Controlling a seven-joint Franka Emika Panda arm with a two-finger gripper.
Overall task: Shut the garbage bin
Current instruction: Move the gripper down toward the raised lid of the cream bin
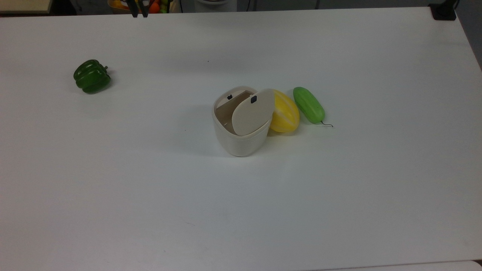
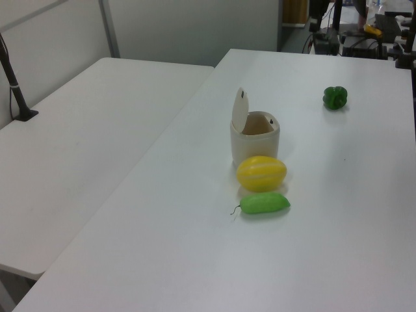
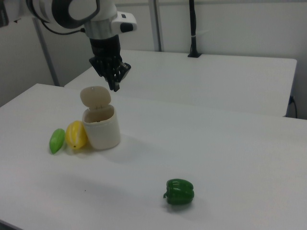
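- Garbage bin (image 1: pixel 241 139): a small cream-white plastic container with a rounded-square top that tapers downward. It stands upright near the middle of the white table (image 1: pixel 150 195).
- Lid (image 1: pixel 252 112): a flat beige hinged panel carrying a small black square button (image 1: pixel 253 99). It is raised, leaving the bin open. In the left view (image 2: pixel 254 140) the lid (image 2: pixel 240 109) stands close to upright at the bin's left edge.
- Yellow ribbed melon (image 1: pixel 286 111): lies touching the bin on the top view's right, partly behind the raised lid.
- Light green cucumber-shaped toy (image 1: pixel 308 105): lies just beside the melon, further to the top view's right, with a thin dark stem wire at its lower end.
- Dark green bell pepper (image 1: pixel 92 76): sits well apart from the bin, toward the top view's left.
- Gripper (image 3: pixel 116 82): black two-finger tool on the white and black arm (image 3: pixel 81 12), pointing downward. In the right view it hangs above the lid (image 3: pixel 95 96) and slightly to the right view's right, clear of it. The fingertips appear near one another; whether they meet cannot be told.
- In the top view, two dark finger ends (image 1: pixel 138 11) show at the upper edge.
- Second white table (image 2: pixel 84 143): stands alongside, on the left view's left.
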